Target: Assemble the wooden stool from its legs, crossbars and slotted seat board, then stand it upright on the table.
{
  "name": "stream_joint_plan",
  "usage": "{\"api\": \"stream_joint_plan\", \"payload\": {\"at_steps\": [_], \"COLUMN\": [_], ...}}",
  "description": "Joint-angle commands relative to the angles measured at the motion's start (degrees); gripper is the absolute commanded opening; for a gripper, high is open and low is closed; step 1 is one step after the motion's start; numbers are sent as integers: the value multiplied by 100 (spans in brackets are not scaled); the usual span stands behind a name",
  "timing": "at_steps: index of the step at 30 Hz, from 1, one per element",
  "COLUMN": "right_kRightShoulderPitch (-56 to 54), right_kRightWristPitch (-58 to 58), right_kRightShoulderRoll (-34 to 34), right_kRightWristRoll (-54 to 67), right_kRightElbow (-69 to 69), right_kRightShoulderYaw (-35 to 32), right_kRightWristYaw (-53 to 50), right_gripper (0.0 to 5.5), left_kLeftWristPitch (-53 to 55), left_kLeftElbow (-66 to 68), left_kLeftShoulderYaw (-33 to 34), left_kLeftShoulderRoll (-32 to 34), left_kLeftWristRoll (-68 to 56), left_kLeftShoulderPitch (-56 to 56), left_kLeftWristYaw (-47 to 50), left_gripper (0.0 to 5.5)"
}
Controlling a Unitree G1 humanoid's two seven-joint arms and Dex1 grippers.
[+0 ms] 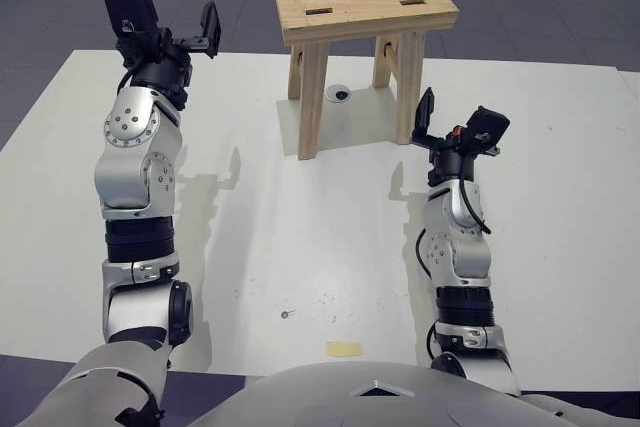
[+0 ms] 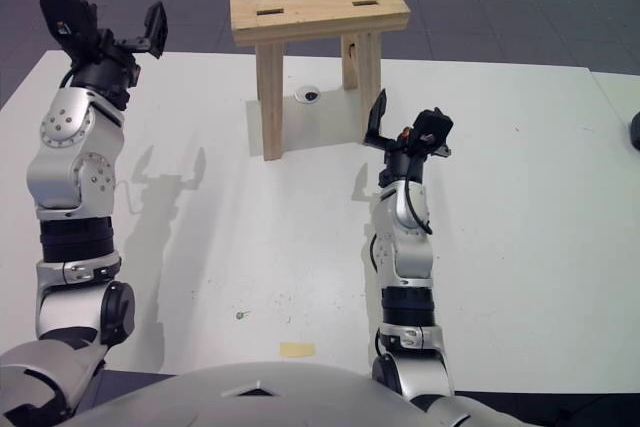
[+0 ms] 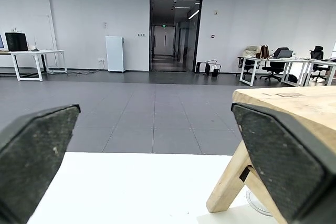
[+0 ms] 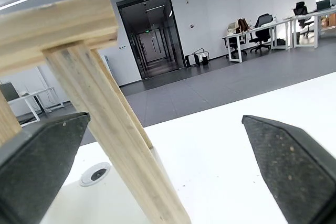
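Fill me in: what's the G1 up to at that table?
Nothing is being handled right now. The wooden stool stands upright on the white table, with its legs set in the slotted seat board, so it looks assembled. The left gripper is open and empty, held up to the stool's left. The right gripper is open and empty too, close to the near right leg but not touching it.

A round grey grommet [image 1: 339,94] sat flush in the white tabletop [image 1: 560,197] toward its far edge. A small yellow slip [image 1: 344,349] lay flat close to the near edge, with a tiny dark speck [image 1: 286,315] just left of it and a little farther in. Beyond the tabletop spread a dark grey tiled floor [image 3: 152,114]; across the room stood an open doorway [image 3: 176,32], a white cabinet [image 3: 114,53] beside it, and black office chairs [image 3: 273,70] at desks.
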Motion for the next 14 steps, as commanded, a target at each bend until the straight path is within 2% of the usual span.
{"api": "stream_joint_plan", "payload": {"at_steps": [1,7,14], "right_kRightShoulderPitch": [-281,-253,-409], "right_kRightWristPitch": [33,101,599], "right_kRightShoulderRoll": [-203,-504,-1203], "right_kRightWristRoll": [32,117,246], "right_kRightElbow": [154,93,175], "right_kRightShoulderYaw": [-182,-698,-981], "right_kRightWristYaw": [222,240,752], "right_gripper": [540,540,540], "left_kLeftWristPitch": [-111,-313,-388], "left_kLeftElbow": [-75,-208,-811], "left_kLeftShoulderYaw": [-122,-223,-531], "left_kLeftShoulderRoll": [-248,-471,-924], "left_kLeftWristRoll": [230,521,1060], "left_kLeftShoulderPitch": [107,424,1228], "left_kLeftWristYaw": [28,34,402], "left_gripper": [536,536,536]}}
